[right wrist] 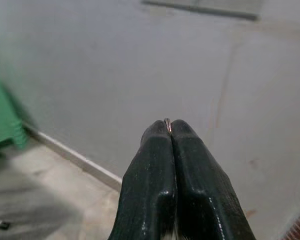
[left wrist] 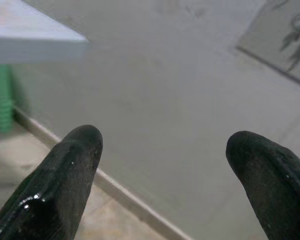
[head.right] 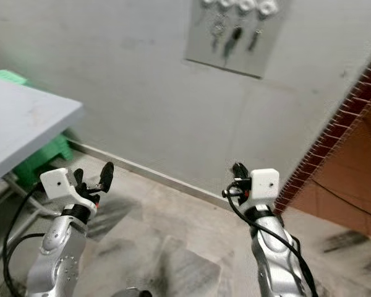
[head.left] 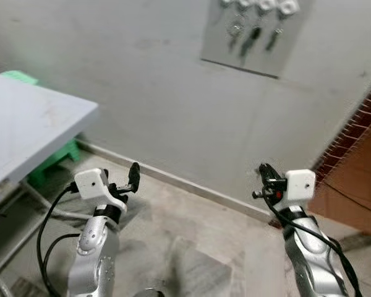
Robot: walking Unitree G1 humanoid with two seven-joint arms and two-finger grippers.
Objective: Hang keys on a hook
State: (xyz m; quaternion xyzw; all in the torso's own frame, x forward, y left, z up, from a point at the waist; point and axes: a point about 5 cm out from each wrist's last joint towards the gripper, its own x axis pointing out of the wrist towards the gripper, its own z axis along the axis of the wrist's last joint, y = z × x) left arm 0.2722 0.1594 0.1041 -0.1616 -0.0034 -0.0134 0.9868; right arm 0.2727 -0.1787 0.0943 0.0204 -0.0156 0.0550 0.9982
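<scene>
Grey wall panel (head.left: 247,43) bearing white hooks (head.left: 267,6), with three key sets (head.left: 252,38) hanging. Grey surface (head.left: 25,130) at left; green stool (head.left: 52,162) on the floor (head.left: 191,241) beneath it.

Soft, even daylight, fairly dim; faint shadows smear the floor (head.left: 191,260); the head views are slightly blurred, and the wall (left wrist: 155,100) looks hazy in both wrist views

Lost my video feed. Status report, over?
Left gripper open, empty. Right gripper shut on a thin metal ring. Hook board high on wall, three keys hanging. Nothing in the way.
</scene>
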